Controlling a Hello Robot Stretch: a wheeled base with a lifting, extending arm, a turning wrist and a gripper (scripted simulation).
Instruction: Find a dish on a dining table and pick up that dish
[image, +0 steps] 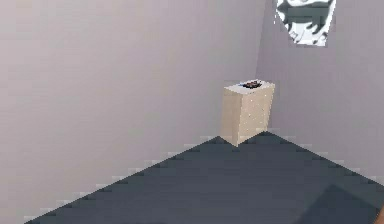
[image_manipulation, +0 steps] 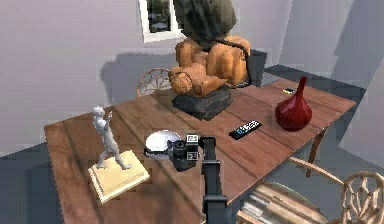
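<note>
Dish (image_manipulation: 160, 143) lies on the wooden table (image_manipulation: 70, 135): a pale, shiny, shallow round thing right at the finger end of your gripper (image_manipulation: 181, 151), to its left in the arm side view. You cannot tell from here whether the gripper holds anything. Judge the dish to be stiff, light, slick and breakable, so take it by the rim nearest the fingers, not the curved body, and lift it level. Mind the white statue (image_manipulation: 108, 148) standing past the dish on that same side.
</note>
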